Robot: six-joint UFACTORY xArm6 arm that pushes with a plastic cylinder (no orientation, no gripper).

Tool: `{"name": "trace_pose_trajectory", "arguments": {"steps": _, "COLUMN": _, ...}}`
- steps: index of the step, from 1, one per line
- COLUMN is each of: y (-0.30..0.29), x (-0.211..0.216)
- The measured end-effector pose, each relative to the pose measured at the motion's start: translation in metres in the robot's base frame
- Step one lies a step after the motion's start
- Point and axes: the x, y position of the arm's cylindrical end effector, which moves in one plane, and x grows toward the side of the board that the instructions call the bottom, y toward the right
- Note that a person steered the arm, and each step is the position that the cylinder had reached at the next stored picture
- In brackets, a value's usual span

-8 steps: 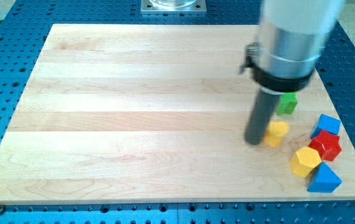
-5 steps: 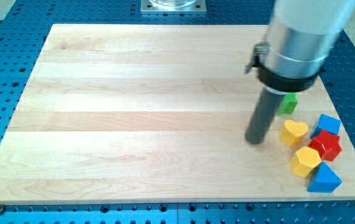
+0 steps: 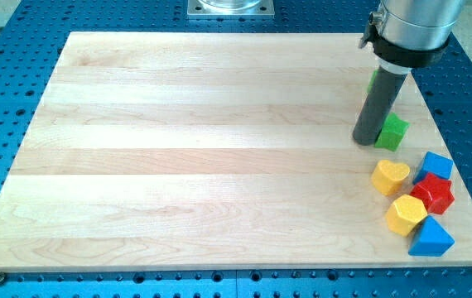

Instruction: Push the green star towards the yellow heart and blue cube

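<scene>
Nearest the bottom of the frame, at lower right, a blue block (image 3: 431,238) with a wedge-like shape sits close to the surface's (image 3: 178,165) front edge. Just above it lie a yellow block (image 3: 406,214) of faceted shape and a red star (image 3: 432,194), the two touching or nearly so. Above those, the yellow heart (image 3: 390,176) lies just left of the blue cube (image 3: 436,166), with a narrow gap or light contact between them; I cannot tell which.

Farther up, right of centre, is the green star (image 3: 392,132), near the heart and cube but apart from them. My tip (image 3: 365,141) rests at the star's left side, touching it or just beside it. Behind the rod, a sliver of another green block (image 3: 372,80) shows; its shape is hidden. There are no fingers on this rig, only the rod, so nothing is held.

From here a push would send the star toward the frame's right, not down. To do the step well, I judge the tip should go round to the star's upper side, then press down the frame, aiming at the gap between heart and cube, slowly so the star does not spin off the rod.
</scene>
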Motion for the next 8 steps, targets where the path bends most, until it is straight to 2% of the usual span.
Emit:
{"name": "trace_pose_trajectory", "arguments": {"steps": 3, "y": 0.065, "x": -0.051}}
{"name": "trace_pose_trajectory", "arguments": {"steps": 4, "y": 0.066, "x": -0.051}}
{"name": "trace_pose_trajectory", "arguments": {"steps": 5, "y": 0.06, "x": -0.047}}
{"name": "trace_pose_trajectory", "arguments": {"steps": 6, "y": 0.051, "x": 0.001}}
{"name": "trace_pose_trajectory", "arguments": {"steps": 8, "y": 0.053, "x": 0.014}}
